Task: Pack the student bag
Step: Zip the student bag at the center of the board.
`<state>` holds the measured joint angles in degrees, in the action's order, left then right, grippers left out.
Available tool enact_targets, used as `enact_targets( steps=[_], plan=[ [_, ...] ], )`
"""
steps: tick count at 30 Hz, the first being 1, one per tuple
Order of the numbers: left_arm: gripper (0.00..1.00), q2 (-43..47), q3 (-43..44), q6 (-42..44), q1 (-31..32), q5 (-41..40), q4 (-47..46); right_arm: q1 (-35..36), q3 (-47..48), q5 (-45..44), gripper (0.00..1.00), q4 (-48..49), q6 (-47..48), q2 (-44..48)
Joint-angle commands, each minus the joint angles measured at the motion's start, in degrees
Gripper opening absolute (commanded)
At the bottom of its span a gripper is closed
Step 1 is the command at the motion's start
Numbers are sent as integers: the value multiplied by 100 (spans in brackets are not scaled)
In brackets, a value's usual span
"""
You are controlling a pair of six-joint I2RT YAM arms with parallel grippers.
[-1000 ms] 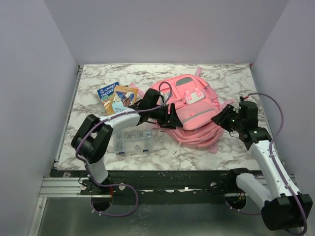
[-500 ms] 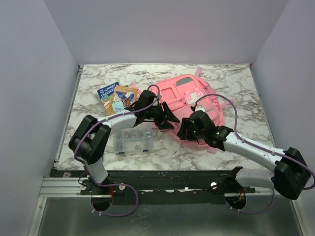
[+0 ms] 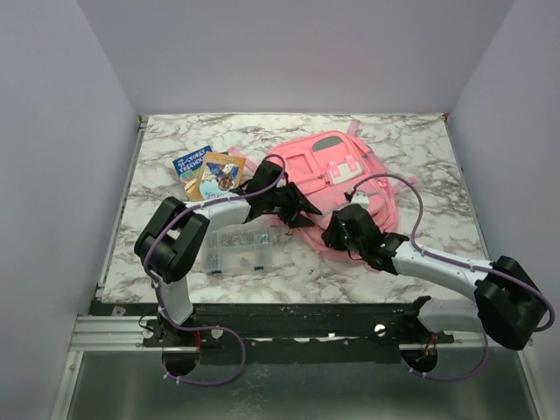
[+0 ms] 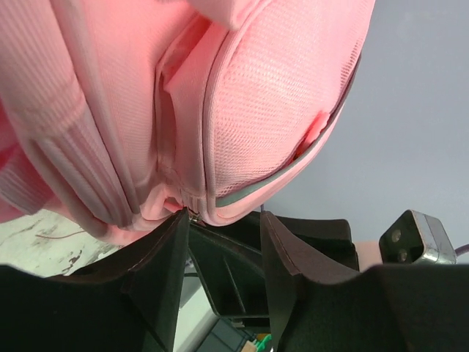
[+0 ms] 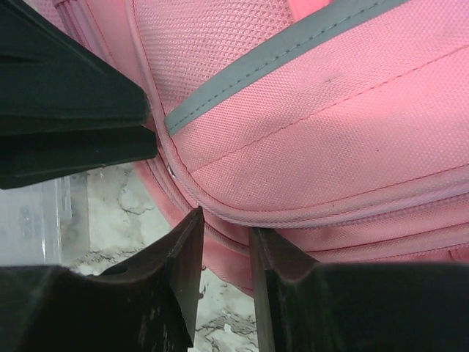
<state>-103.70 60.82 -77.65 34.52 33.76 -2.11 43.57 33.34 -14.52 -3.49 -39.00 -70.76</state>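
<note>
Pale lavender walls close in a white-and-grey marble table. In the top view, the student bag lies flat in the upper half, right of centre, front pockets up and its inside hidden. At upper left, 2 overlapping titles: a blue book and an orange book. Below them, left of centre, sits a clear compartment box with small bits in its cells, too small to name. The left gripper is at the bag's left edge. The right gripper is at its lower edge. The 2 are close together.

In the left wrist view, pink fabric fills the upper left and plain wall fills the right. A zip seam runs down the bag to its lowest edge. That edge meets the tip of the left-hand one of the 2 black fingers. The jaws stand apart, with nothing pinched between them.

In the right wrist view, the bag covers about half the frame, mostly the upper right. A grey strip slants across the top. The other arm's black fingers come in from the upper left, touching the bag. Marble and a corner of the clear box show at lower left. This arm's own 2 fingers stand close, only a narrow gap between them, and the bag's piped lower edge crosses it. I cannot tell whether they pinch it.
</note>
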Motion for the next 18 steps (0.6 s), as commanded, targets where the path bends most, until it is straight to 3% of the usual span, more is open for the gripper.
enact_targets(
  steps=[1,6,18],
  plan=[
    [45,-229,198,-233,80,-206,-38,63,-92,-374,34,771,-48,-223],
    [42,-441,288,-195,57,-248,-40,186,70,-461,36,732,103,-462],
    [26,-464,140,36,-42,-180,-46,187,-317,-282,40,737,-476,26]
  ],
)
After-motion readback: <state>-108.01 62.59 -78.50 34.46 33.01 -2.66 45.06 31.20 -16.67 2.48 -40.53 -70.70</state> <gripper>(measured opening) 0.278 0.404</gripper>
